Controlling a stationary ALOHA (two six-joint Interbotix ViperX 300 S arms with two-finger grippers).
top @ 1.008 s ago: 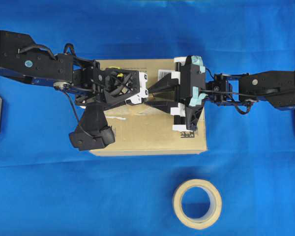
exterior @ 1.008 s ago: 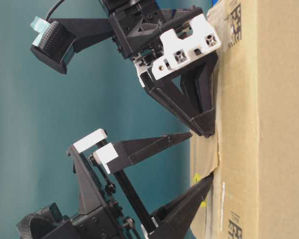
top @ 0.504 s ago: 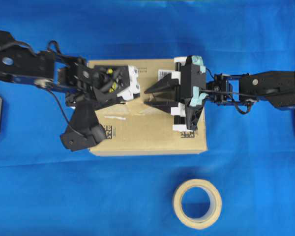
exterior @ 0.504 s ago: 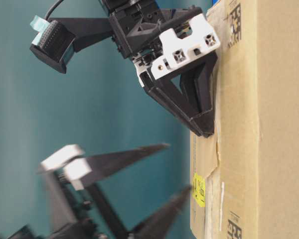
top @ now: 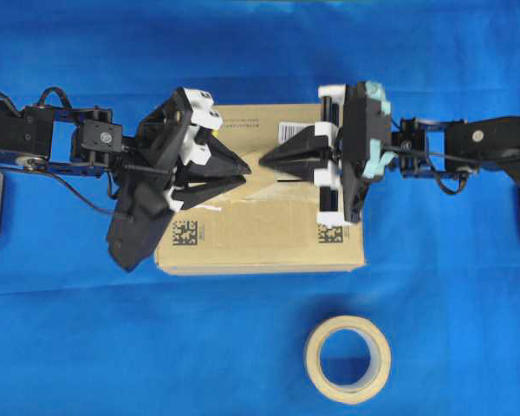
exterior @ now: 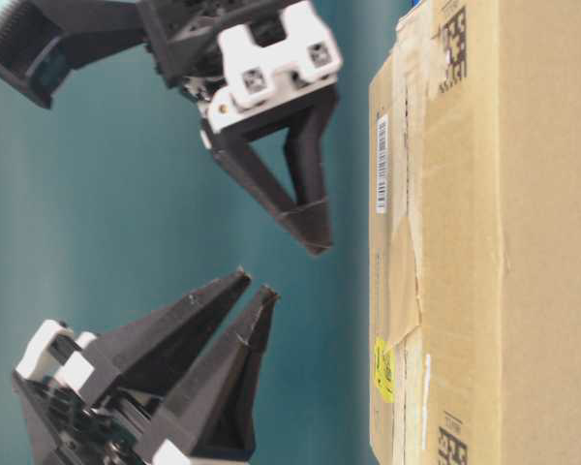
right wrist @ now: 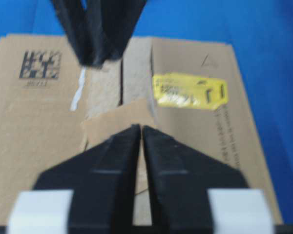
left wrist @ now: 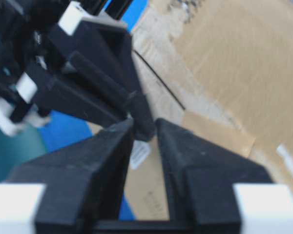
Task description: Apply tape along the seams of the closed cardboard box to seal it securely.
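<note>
Both pincers hang above the cardboard box, tips facing each other, neither touching it in the table-level view. The right pincer has its jaws together on nothing. The left pincer is nearly closed, a thin gap showing, and also empty. The tape lies on the box top just ahead of and below the right tips, across the seams. One corner looks raised, though the blur makes that uncertain. The risk: unpressed tape may peel, or a descending tip may catch that edge and drag the piece off line. The tips sit close; lowering together could knock them.
</note>
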